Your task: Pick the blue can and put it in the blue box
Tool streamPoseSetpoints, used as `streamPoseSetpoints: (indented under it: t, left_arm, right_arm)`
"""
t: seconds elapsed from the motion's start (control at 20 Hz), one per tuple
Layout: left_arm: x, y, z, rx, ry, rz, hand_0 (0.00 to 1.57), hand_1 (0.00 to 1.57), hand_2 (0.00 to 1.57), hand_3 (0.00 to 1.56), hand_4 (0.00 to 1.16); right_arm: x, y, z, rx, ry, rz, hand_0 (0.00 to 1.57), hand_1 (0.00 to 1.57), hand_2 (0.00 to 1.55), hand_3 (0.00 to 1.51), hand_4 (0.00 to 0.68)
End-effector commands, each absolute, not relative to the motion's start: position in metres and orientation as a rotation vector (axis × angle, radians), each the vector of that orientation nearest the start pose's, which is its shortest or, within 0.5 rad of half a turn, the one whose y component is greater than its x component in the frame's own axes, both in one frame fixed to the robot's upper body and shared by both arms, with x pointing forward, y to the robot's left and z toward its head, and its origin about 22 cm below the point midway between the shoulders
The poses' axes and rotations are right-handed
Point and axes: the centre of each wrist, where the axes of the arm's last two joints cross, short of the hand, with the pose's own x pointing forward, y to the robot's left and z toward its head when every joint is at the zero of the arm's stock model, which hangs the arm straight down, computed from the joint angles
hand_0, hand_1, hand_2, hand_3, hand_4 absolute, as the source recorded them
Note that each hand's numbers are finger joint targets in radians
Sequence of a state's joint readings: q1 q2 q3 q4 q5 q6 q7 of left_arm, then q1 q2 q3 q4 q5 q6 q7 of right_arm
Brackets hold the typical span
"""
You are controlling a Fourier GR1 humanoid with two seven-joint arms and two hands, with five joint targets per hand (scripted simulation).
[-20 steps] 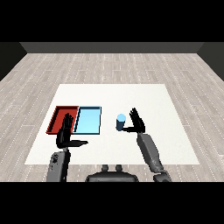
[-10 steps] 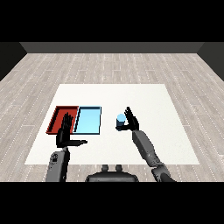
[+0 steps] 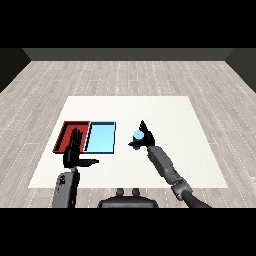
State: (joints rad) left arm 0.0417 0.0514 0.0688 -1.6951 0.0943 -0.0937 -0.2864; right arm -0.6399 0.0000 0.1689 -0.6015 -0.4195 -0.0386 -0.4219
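Smooth white table (image 3: 165,112); right hand (image 3: 145,136) fingers apart beside cylindrical blue can (image 3: 137,137).

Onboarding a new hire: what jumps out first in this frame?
The red tray and light blue tray lie side by side, left of the table's middle. Right of them, the right hand is at the blue can. The left hand hangs open at the trays' near edge.
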Motion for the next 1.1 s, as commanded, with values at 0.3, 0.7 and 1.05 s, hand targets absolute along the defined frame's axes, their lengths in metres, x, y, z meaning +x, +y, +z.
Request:
streamPoseSetpoints:
  t: [0.3,0.7,1.05]
  left_arm:
    - [0.232,0.266,0.008,-0.028,-1.953,0.028,0.0,0.0,0.0,0.0,0.0]
    - [0.234,0.26,0.03,-0.038,-1.945,0.062,0.0,0.0,0.0,0.0,0.0]
    - [0.231,0.26,0.03,-0.005,-1.959,0.041,0.0,0.0,0.0,0.0,0.0]
  right_arm:
    - [0.353,-0.12,-0.054,0.317,-1.497,0.025,0.0,0.0,0.0,0.0,0.0]
    - [0.352,-0.116,-0.067,0.325,-1.486,0.028,0.0,0.0,0.0,0.0,0.0]
    - [0.372,-0.109,-0.05,-0.053,-1.4,0.159,1.57,1.57,1.55,1.51,0.532]
